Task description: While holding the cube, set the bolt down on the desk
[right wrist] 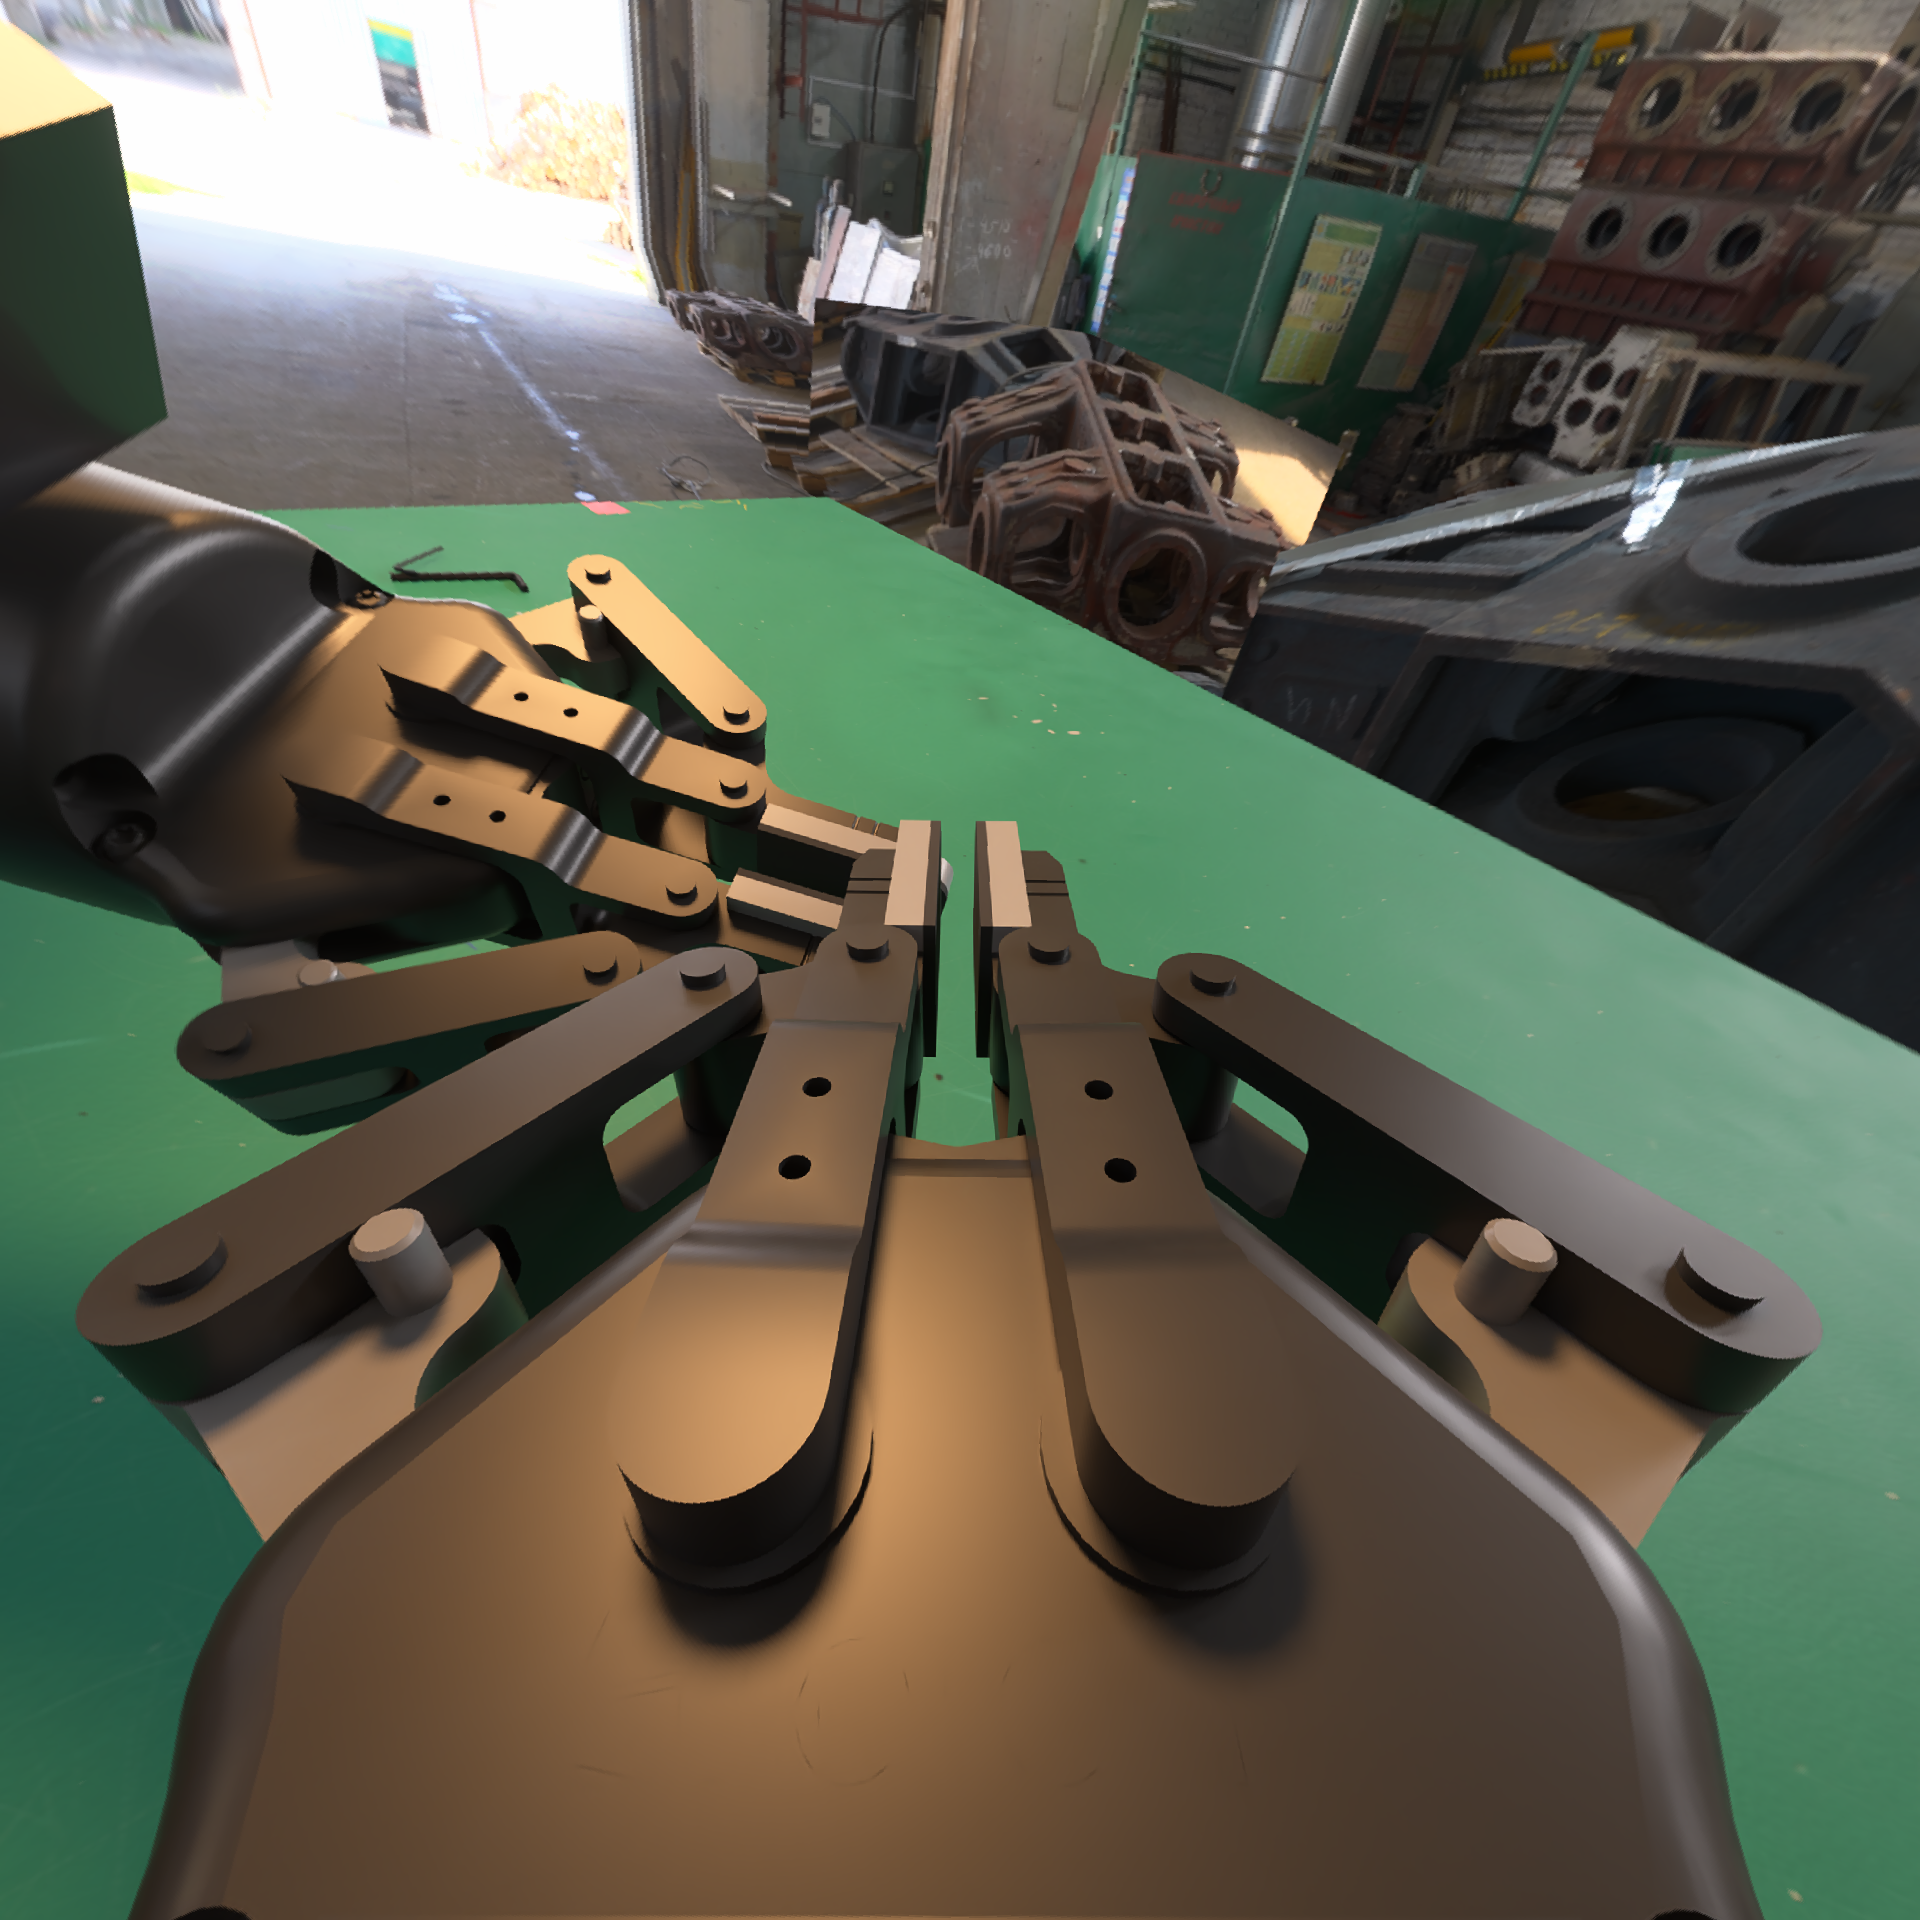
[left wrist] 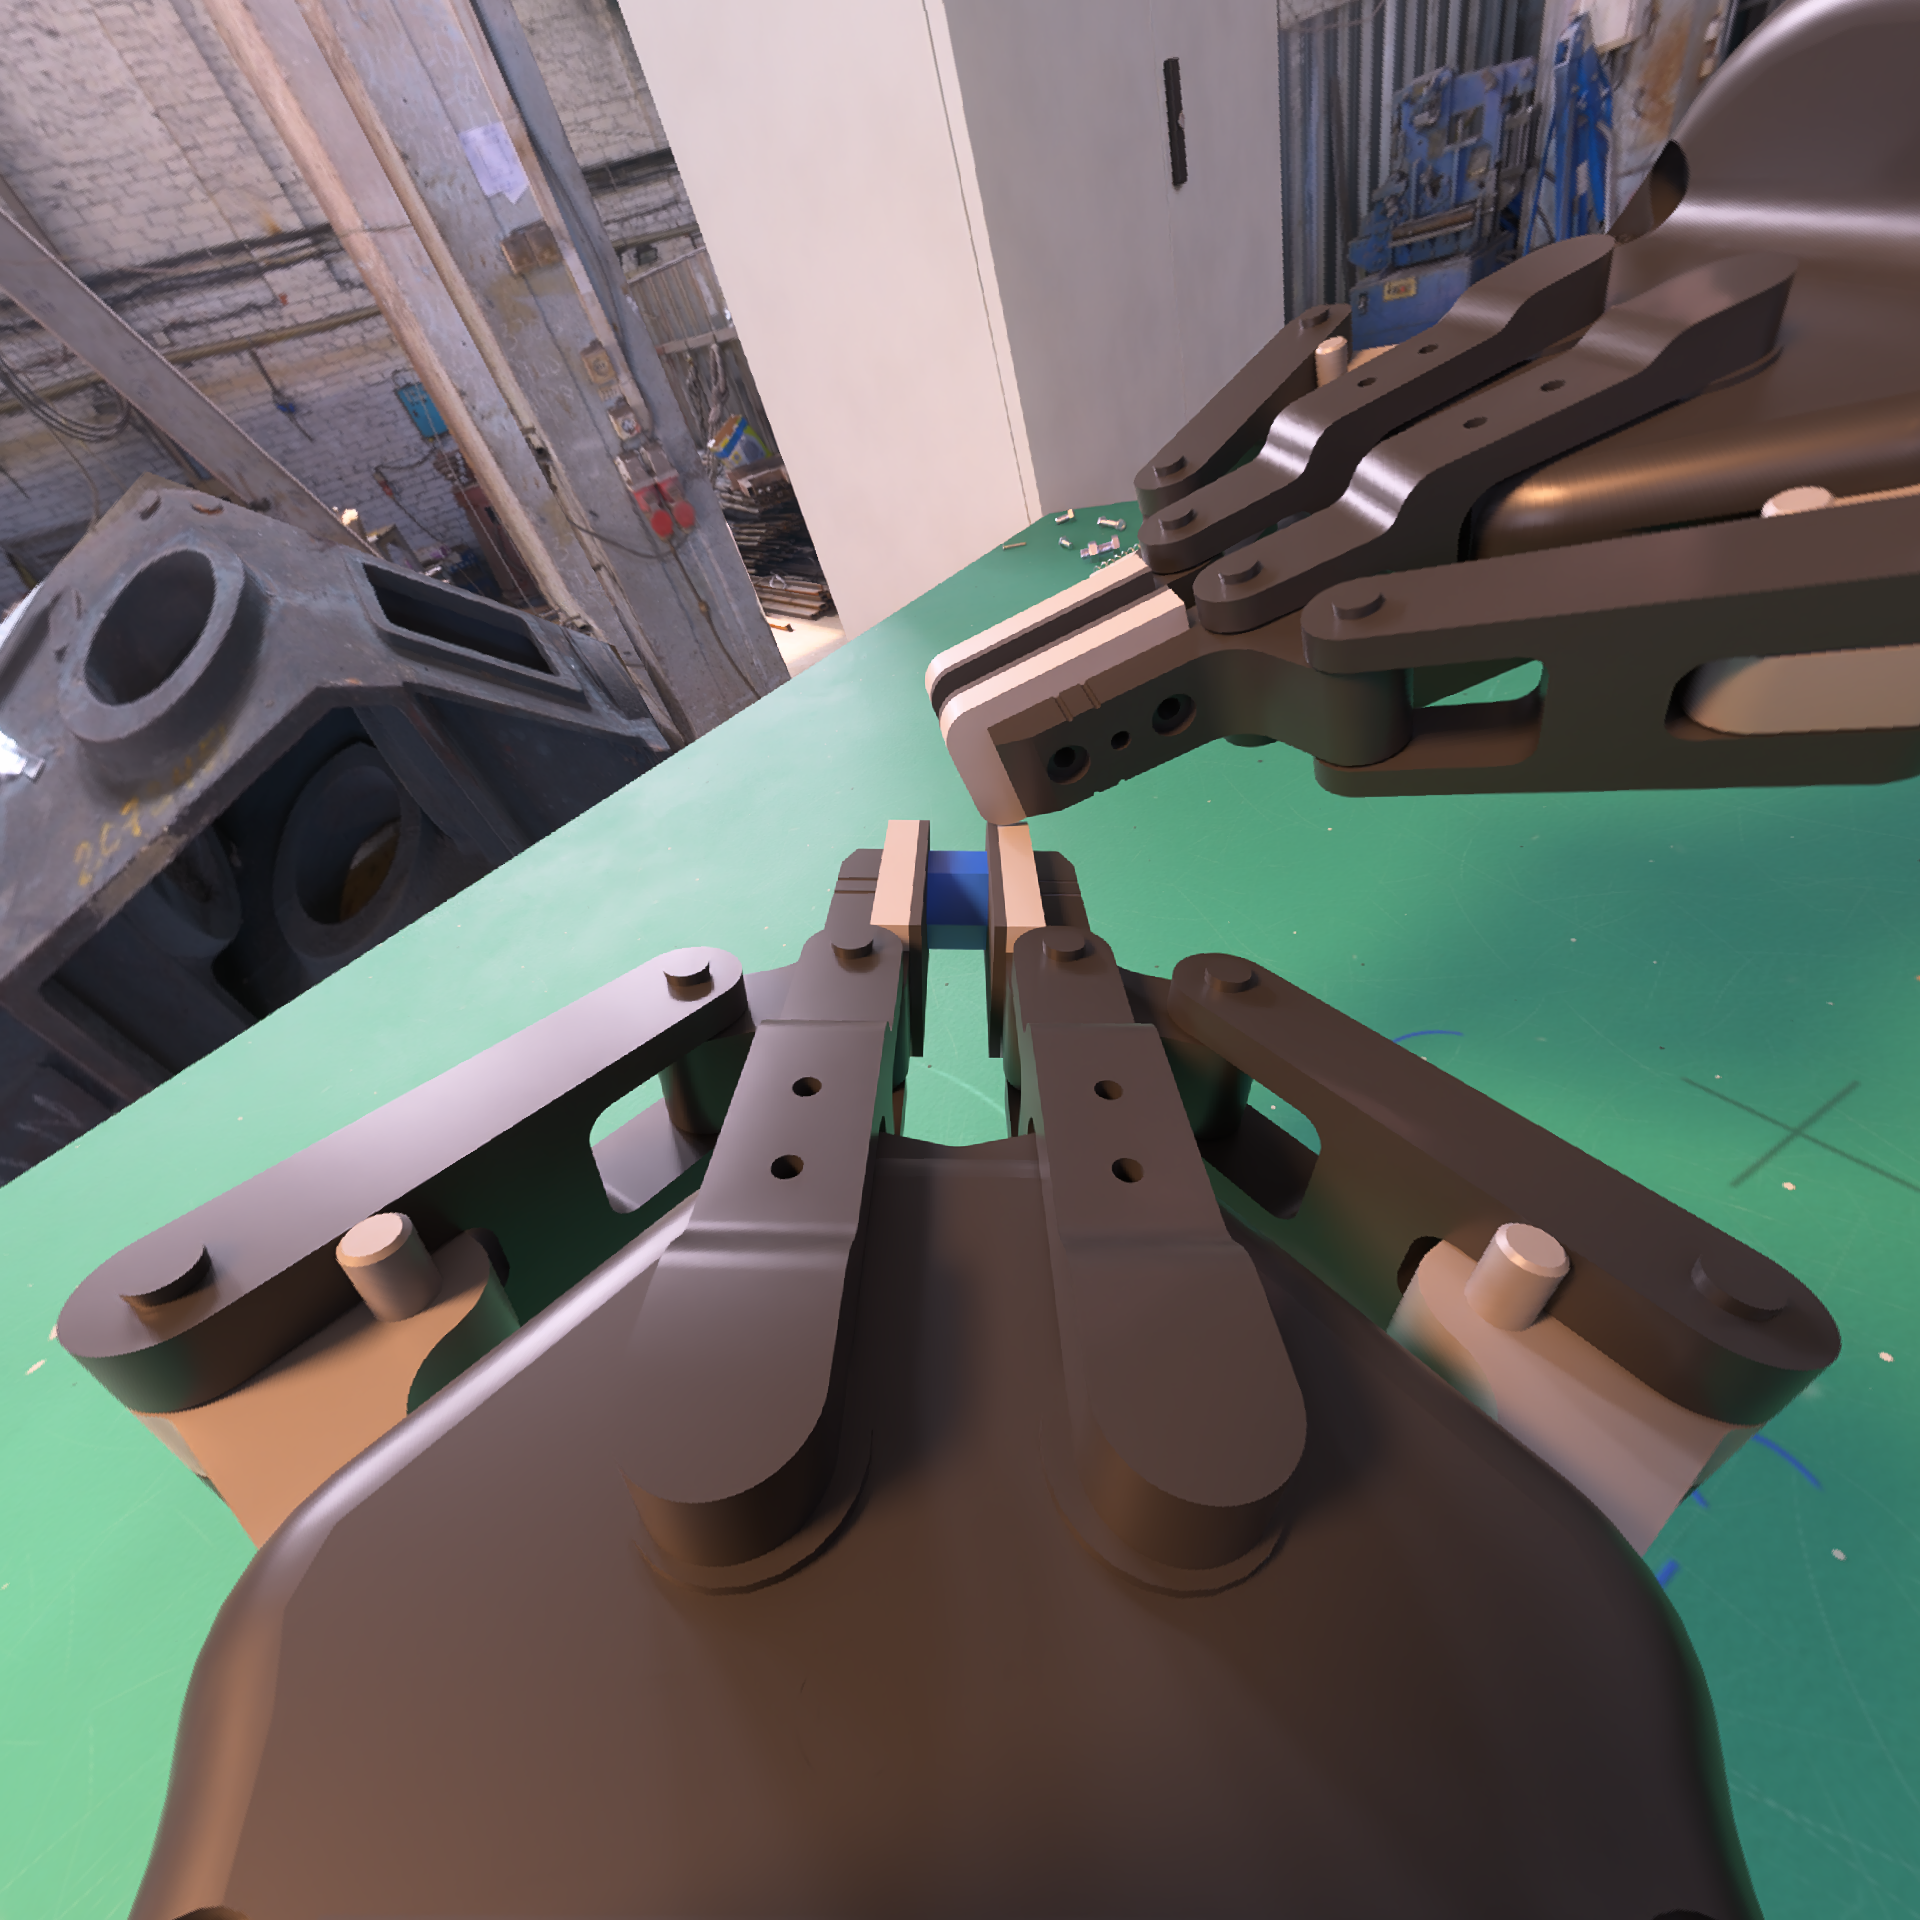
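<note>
In the left wrist view my left gripper [left wrist: 957,883] is shut on a small blue cube [left wrist: 956,899], held above the green desk [left wrist: 1351,935]. My right gripper [left wrist: 951,691] comes in from the right, its tips just beyond my left fingertips and very close to them. In the right wrist view my right gripper [right wrist: 958,873] is nearly closed, with a narrow gap between the pads. A small grey bit of the bolt [right wrist: 944,873] shows at the left pad's inner edge; the remainder is hidden. The left gripper [right wrist: 821,868] lies to the left, and the cube is hidden there.
Several small loose bolts [left wrist: 1091,540] lie at the desk's far edge by a white wall panel [left wrist: 883,312]. A black hex key [right wrist: 457,569] lies on the far desk. The desk's edge [left wrist: 520,831] runs diagonally on the left. A pencilled cross [left wrist: 1792,1132] marks the desk on the right.
</note>
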